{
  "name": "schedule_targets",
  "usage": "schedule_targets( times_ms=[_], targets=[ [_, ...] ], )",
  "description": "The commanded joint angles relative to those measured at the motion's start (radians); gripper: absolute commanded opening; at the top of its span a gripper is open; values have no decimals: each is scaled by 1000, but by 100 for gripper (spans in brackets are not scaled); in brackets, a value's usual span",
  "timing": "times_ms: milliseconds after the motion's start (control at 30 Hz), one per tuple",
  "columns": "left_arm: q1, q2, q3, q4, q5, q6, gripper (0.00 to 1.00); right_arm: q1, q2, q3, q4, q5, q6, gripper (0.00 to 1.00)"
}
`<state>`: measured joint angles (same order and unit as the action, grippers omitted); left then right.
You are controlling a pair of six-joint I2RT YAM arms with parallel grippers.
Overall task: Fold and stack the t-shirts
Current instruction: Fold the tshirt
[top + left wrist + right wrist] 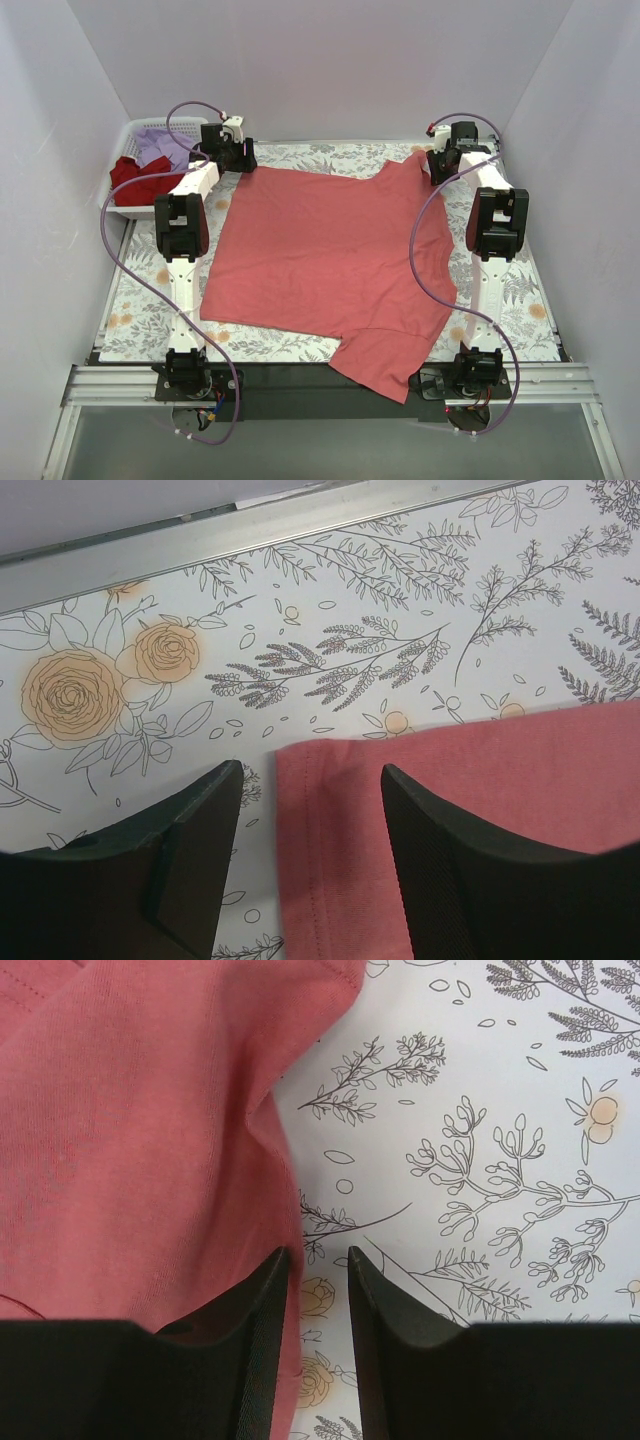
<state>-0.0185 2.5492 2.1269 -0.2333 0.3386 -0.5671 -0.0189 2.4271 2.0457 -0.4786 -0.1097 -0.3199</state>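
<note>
Basket (133,211) crowds the left claw (235,160); bare floral cloth (480,1160) flanks the right claw (318,1260).

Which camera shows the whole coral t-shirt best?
The top external view: the coral t-shirt lies there whole, spread out. The left wrist view shows only one corner, the right wrist view only an edge.

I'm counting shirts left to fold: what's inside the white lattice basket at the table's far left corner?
The white lattice basket holds a crumpled darker red fabric t-shirt and a lavender fabric t-shirt. Anything beneath them is covered.
</note>
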Motion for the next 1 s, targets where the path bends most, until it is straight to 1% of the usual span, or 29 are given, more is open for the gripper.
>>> schedule_targets(
  times_ms=[0, 400, 800, 967],
  targets=[
    [2, -35, 11, 0, 0, -2, 57, 2, 10, -1, -35, -19, 21, 37],
    [2, -40, 13, 6, -1, -4, 58, -3, -22, 25, -46, -94, 71, 37],
    [2, -40, 11, 11, 0, -5, 58, -10, -46, 70, -31, -51, 77, 37],
    [2, -37, 15, 14, -4, -8, 58, -9, -56, 68, -29, -71, 87, 36]
  ],
)
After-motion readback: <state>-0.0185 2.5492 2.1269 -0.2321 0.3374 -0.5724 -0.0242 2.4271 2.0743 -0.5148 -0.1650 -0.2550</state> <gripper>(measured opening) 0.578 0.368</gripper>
